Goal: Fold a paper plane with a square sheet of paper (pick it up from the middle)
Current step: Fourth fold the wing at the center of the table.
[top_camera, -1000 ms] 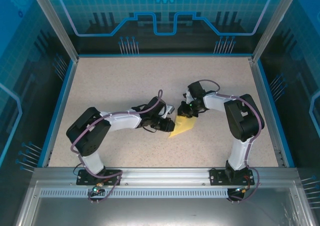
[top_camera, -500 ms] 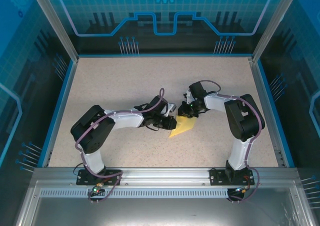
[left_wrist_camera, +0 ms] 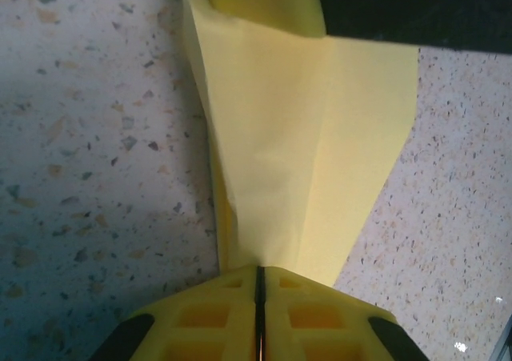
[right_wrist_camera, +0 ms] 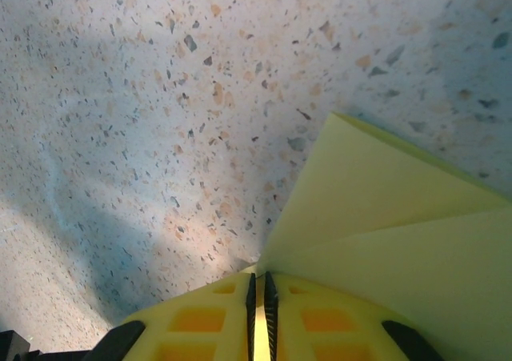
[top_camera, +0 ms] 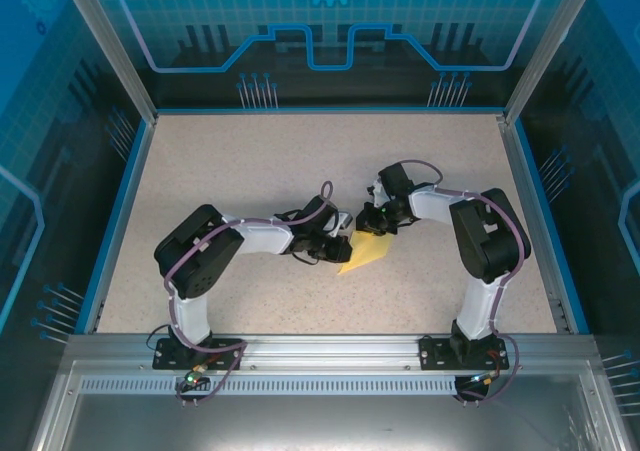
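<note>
1. Mid-fold at the centre of the cell: the yellow paper [top_camera: 366,254], creased into a partly folded wedge, is seen between the two arms near the middle of the speckled table [top_camera: 230,171].
2. The left gripper [left_wrist_camera: 258,274] is shown with its jaws pressed together on the narrow end of the paper, and the sheet fans out from the seam between the fingers.
3. The right gripper [right_wrist_camera: 258,279] is clamped on the opposite side, where a thin sliver of yellow is caught in the slit between its fingers and two layers spread away from it.
4. The step in hand is judged to be the pinching of a crease, with the sheet gripped at both ends. No pointed dart or finished wings can be recognised, so the plane is taken to be well short of done.
5. The next move is thought to call for one grip to serve as an anchor while the other flap is carried over and laid along the centre crease. Tearing or buckling of the thin sheet would be risked if the arms were drawn apart.
6. From overhead, the fingertips and much of the paper are covered by the wrists. The far end of the sheet in the left wrist view is cut off by a dark body, probably the other arm. It cannot be told whether the paper lies flat or is lifted off the table.
</note>
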